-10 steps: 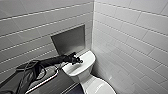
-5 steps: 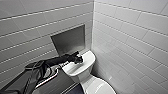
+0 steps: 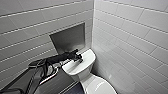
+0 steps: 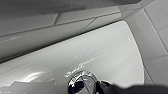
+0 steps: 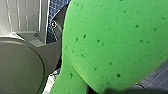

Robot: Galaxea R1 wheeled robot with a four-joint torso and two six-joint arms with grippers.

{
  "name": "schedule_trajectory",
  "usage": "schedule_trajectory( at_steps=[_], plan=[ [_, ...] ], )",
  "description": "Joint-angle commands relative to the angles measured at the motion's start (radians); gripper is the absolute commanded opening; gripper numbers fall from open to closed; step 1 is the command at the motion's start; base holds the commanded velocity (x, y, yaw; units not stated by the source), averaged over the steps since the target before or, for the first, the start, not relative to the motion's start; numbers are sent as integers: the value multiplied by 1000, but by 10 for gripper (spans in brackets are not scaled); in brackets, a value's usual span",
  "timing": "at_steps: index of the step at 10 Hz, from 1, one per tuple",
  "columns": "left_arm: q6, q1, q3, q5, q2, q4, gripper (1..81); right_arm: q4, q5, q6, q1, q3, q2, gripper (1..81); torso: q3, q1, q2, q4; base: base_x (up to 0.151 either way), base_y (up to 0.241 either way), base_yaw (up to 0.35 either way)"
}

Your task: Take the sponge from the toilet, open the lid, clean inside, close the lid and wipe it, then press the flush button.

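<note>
Tiled corner, left jaws over toilet (image 3: 86, 62) tank, state untellable, right jaws clamped on sponge (image 5: 112, 42)

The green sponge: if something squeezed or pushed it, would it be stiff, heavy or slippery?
Probably soft: the sponge is dotted with small pores, so it should squash rather than stay stiff. That porous look suggests it is light for its size. Its matte surface seems unlikely to slip.
</note>
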Motion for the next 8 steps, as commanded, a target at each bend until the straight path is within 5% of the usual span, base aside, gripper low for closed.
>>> schedule_trajectory(
  at_steps=[1, 8],
  plan=[
    [0, -186, 6, 22, 0, 15, 10, -13, -59, 0, 6, 28, -23, 10, 0, 0, 0, 0, 0, 0, 0],
    [0, -123, -59, 16, 26, 55, 10, -17, -59, -3, -1, -2, 15, 10, -3, 0, 0, 0, 0, 0, 0]
  ],
)
